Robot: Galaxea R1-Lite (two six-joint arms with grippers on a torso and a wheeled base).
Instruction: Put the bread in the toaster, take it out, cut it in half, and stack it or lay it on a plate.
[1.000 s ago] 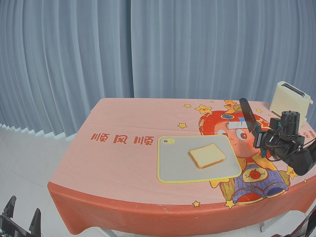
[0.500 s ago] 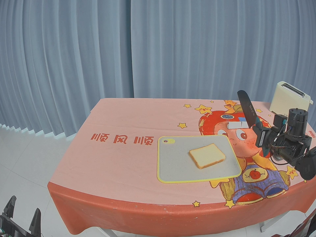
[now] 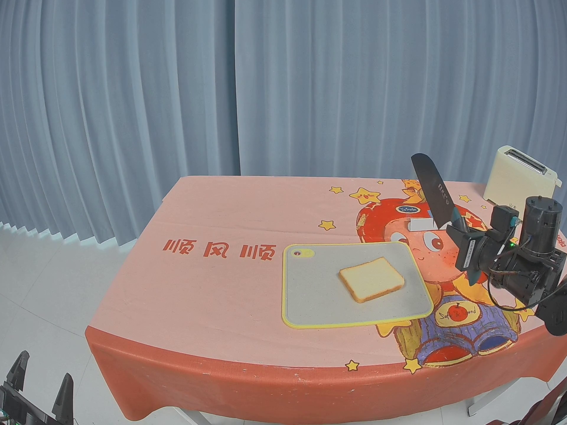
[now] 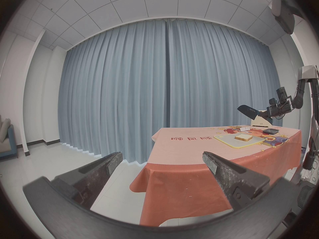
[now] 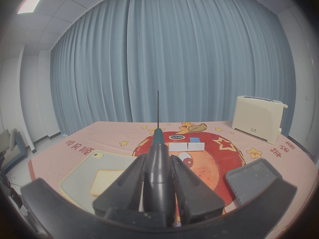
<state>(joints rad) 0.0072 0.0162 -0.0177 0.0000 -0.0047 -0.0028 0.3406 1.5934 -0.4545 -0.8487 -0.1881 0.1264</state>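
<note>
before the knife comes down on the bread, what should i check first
1. Knife clamped in the right gripper: ok, fingers shut on its handle.
2. Bread slice lying flat on the cutting board: ok.
3. Blade lined up over the bread slice: not ok, it is raised beside the cutting board, toward the toaster.
4. Cutting edge facing down: ok.
5. Left gripper clear of the cutting board: ok, open and off the table.
6. Dark tray free for the halves: ok.
</note>
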